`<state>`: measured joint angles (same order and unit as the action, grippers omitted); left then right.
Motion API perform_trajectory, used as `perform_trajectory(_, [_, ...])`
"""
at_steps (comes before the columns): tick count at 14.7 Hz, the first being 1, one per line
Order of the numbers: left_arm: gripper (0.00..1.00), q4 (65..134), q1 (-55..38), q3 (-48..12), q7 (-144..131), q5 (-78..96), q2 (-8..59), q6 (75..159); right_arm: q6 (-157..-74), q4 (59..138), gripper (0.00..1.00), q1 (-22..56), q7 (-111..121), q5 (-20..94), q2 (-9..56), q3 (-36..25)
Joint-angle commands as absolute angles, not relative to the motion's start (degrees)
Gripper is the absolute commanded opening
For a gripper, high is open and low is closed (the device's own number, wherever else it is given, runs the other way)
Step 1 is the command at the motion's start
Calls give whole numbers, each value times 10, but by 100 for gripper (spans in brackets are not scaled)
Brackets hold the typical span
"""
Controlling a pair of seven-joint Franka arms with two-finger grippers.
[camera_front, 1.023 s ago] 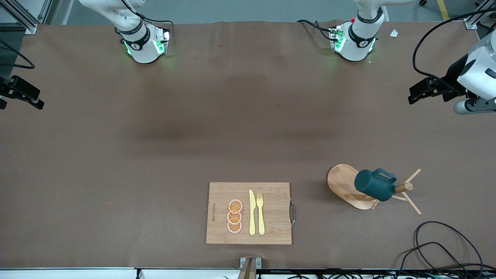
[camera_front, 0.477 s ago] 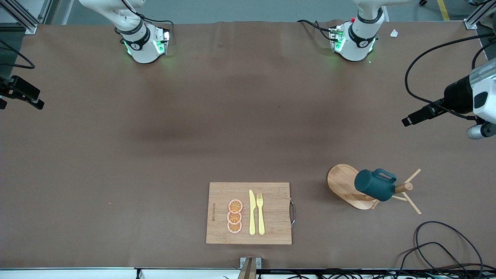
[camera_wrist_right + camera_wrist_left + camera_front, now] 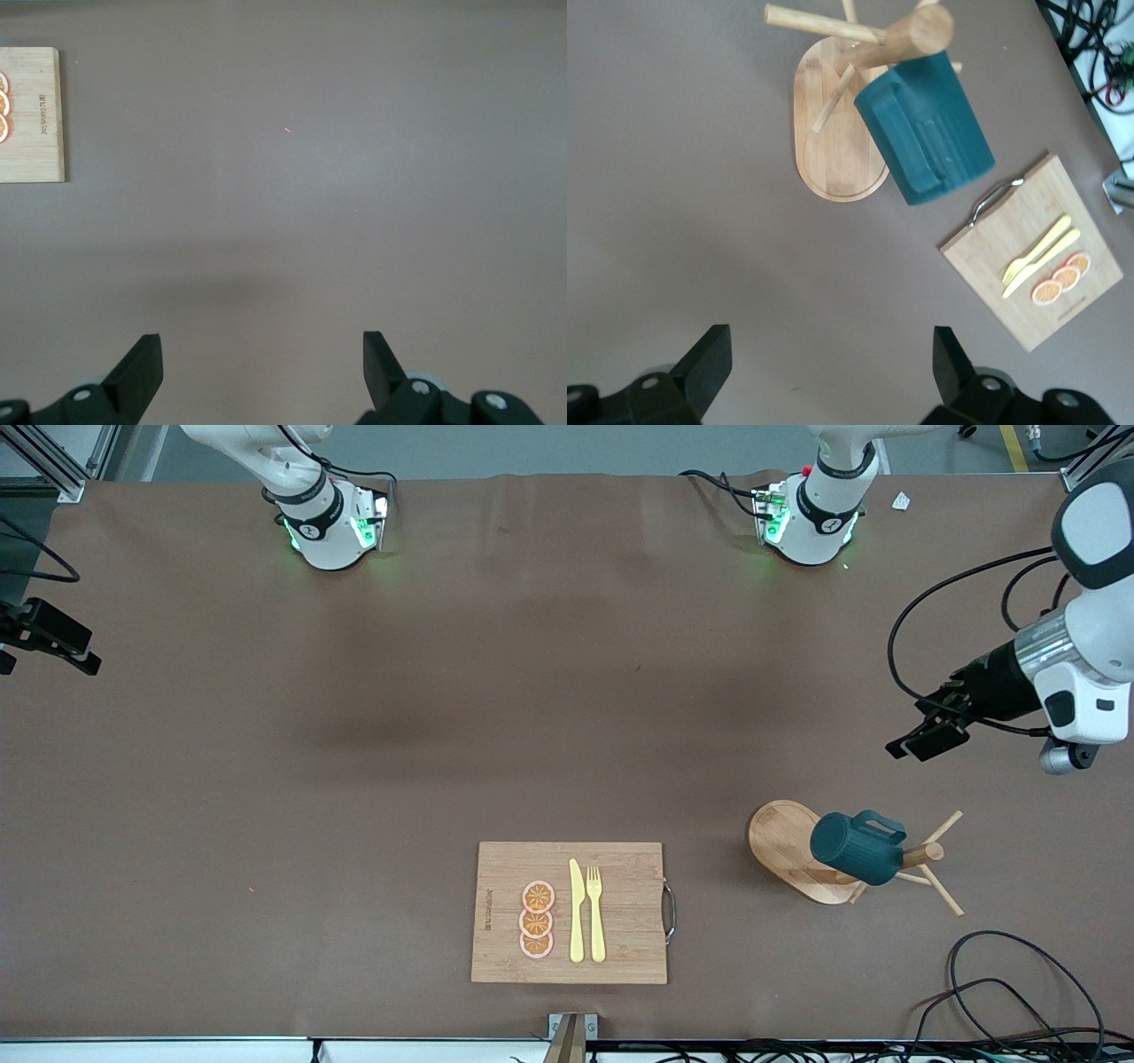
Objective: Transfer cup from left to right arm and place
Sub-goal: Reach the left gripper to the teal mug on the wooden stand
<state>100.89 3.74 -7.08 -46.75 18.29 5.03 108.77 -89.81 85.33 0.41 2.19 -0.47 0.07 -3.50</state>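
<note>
The cup (image 3: 857,849) hangs on a peg of the wooden rack (image 3: 797,852), tipped on its side with its base toward the right arm's end, near the front edge of the counter (image 3: 354,779) and toward the left arm's end. In the left wrist view the cup (image 3: 926,128) shows its ribbed wall and loop handle, the rack's thick post (image 3: 908,37) just beside it.

It looks like a small glazed mug: rigid, fairly light, likely slick on the smooth parts and breakable if dropped. The ribbed wall should give the pads some bite. Since it is about as wide as an end effector, gripping across the whole body would be tight; pinching the rim wall or the handle seems safer, and leaves bare surface for the other arm to take at the hand-over. It probably has to slide off along the peg, not lift straight up.

The left end effector (image 3: 926,737) hovers over bare counter by the left arm's end edge, its fingers (image 3: 709,359) spread wide and empty. The right end effector (image 3: 261,372) waits at the opposite end edge, also wide and empty. A board (image 3: 569,912) with cutlery lies at the middle of the front edge.
</note>
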Motion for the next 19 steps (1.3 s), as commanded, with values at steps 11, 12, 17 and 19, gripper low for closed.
perform_trajectory(11, [100, 1027, 62, -69, -487, 331, 139, 1231, -896, 861, 100, -6, 29, -13, -9, -27])
perform_trajectory(12, [100, 1021, 62, -69, -487, 348, 148, 1231, -896, 861, 100, -6, 29, -13, -9, -27])
perform_trajectory(17, [100, 976, 59, -69, -502, 377, 186, 1235, -896, 861, 100, -6, 29, -13, -9, -27])
perform_trajectory(19, [100, 966, 57, -68, -504, 401, 199, 1241, -895, 863, 100, -6, 29, -13, -9, -27])
